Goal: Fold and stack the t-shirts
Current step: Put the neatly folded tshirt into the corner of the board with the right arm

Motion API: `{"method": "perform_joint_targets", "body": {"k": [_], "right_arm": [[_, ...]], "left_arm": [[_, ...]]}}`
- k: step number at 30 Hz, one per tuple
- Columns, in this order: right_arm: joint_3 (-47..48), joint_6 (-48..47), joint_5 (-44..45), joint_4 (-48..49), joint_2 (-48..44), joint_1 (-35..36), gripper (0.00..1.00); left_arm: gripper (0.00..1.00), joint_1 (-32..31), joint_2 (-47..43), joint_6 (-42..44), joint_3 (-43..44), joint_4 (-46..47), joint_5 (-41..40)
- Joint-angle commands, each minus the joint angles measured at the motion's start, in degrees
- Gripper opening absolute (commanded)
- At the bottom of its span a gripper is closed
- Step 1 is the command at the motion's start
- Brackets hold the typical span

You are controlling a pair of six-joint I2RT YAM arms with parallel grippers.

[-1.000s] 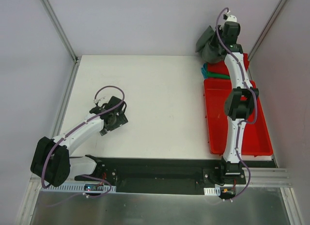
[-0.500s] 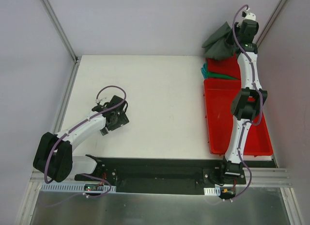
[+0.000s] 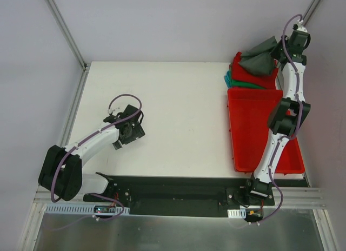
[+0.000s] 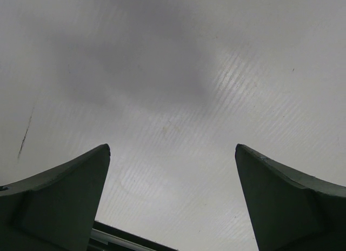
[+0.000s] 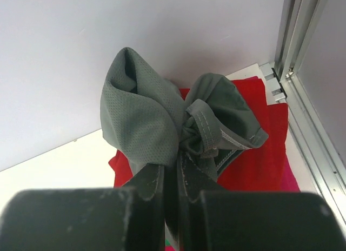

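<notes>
White table (image 3: 178, 110), pale walls (image 3: 162, 24), red tray (image 3: 247, 132), grey t-shirt (image 3: 259, 60) aloft

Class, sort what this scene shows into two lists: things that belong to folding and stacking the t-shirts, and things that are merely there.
Belong to the job:
- grey t-shirt, bunched in the shut right gripper
- folded red t-shirt
- folded teal t-shirt, peeking out beside the red one

Merely there:
- red plastic tray
- white table
</notes>
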Motion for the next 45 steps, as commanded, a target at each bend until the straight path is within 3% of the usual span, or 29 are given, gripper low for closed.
{"method": "perform_joint_targets", "body": {"k": [1, 13, 23, 30, 45], "right_arm": [[0.6, 2.65, -4.51, 2.54, -1.83, 0.44, 0.01], [0.51, 3.71, -14.71, 6.32, -7.1, 7.2, 0.01], [5.17, 5.47, -17.27, 10.02, -0.69, 8.79, 0.01], [4.3, 2.84, -17.0, 9.14, 1.25, 7.74, 0.01], [1.92, 0.98, -10.25, 0.18, 4.49, -1.93, 0.04]], "left_arm": [[0.99, 0.55, 0.76, -0.77, 2.03, -0.55, 1.03], [0.99, 0.55, 0.58, -0.86, 2.12, -0.11, 1.47], [0.99, 0.55, 0.32, -0.42, 1.94, -0.11, 0.85], [0.99, 0.55, 1.28, -0.59, 2.2, -0.11, 0.85], [0.99, 0.55, 4.71, 0.02, 4.14, 0.15, 2.08]]}}
